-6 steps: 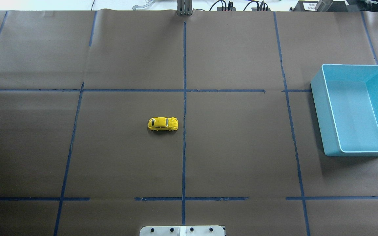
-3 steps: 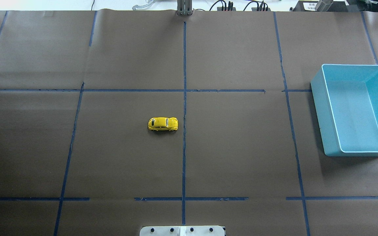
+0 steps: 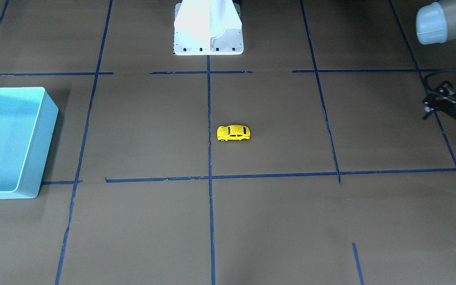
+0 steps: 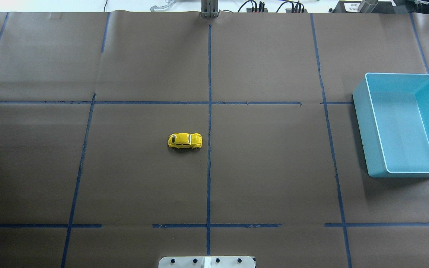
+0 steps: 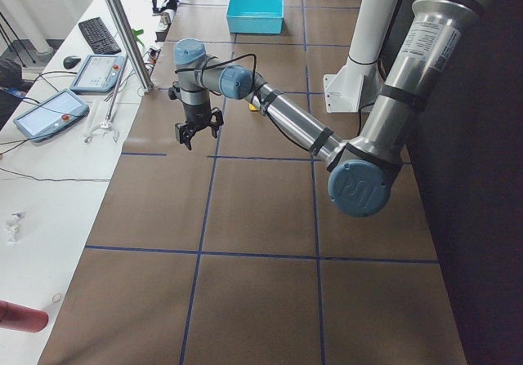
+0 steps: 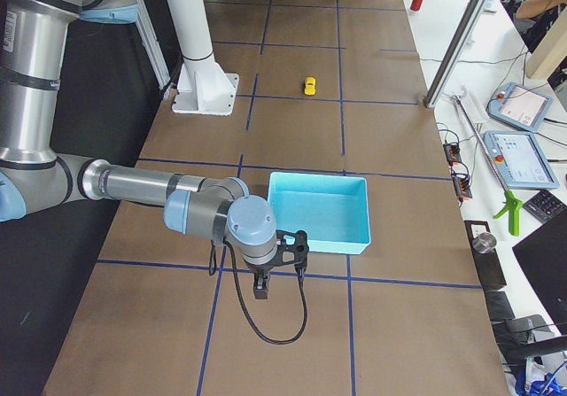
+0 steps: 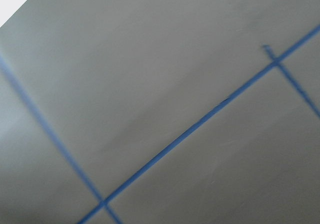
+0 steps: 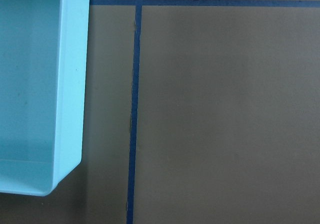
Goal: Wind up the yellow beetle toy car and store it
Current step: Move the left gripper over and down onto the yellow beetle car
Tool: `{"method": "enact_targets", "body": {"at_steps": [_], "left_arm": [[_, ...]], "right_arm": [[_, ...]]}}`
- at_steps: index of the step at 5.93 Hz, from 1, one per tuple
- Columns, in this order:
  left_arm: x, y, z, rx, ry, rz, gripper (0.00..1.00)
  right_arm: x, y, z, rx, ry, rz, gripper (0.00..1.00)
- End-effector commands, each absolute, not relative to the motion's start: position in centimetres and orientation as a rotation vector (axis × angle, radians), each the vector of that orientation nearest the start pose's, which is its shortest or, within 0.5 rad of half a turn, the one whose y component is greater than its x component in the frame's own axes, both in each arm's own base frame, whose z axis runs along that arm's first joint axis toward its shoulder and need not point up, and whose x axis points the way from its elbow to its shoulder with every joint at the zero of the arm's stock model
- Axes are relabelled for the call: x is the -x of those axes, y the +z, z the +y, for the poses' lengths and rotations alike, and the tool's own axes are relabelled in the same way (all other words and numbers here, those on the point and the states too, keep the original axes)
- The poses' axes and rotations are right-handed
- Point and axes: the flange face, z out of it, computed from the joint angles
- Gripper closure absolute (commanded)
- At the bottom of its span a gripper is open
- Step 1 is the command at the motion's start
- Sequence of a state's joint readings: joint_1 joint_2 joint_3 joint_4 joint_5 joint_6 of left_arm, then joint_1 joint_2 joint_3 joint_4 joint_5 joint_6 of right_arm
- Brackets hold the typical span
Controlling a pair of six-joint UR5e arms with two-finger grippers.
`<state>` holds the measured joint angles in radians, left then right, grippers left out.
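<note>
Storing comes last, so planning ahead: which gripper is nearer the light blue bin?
Right. The right gripper hangs by a corner of the light blue bin; the left gripper hovers far off, beyond the yellow car.

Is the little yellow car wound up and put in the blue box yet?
Not yet. Nothing looks done: the yellow beetle toy car sits alone mid-table, and the light blue bin holds nothing. No gripper touches the car; the left gripper hangs open, far off. What is left: grab it, wind it up, store it.
</note>
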<state>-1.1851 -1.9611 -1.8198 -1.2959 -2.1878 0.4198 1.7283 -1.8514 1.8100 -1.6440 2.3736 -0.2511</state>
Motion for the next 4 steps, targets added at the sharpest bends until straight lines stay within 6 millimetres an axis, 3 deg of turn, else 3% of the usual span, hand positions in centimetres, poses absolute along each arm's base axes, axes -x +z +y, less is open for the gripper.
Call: {"method": "enact_targets", "body": {"at_steps": [1,2,3,4], "left_arm": [[-20.8,32.0,-55.9,-0.463,1.054,0.641,0.0],[-25.0,30.9,-54.3,-0.502,1.231,0.642,0.0],[-27.6,29.0,-54.0,-0.537,1.307,0.645,0.0],[-31.4,26.0,-51.9,-0.607,1.406,0.66,0.0]], "right_arm": [[-8.8,64.9,-39.0,-0.084,-0.197,-0.762,0.0],[-8.2,64.2,-39.8,-0.084,-0.192,-0.786,0.0],[-7.7,64.1,-39.9,-0.087,-0.188,-0.843,0.0],[-7.5,64.8,-39.9,-0.075,-0.192,-0.837,0.0]]}}
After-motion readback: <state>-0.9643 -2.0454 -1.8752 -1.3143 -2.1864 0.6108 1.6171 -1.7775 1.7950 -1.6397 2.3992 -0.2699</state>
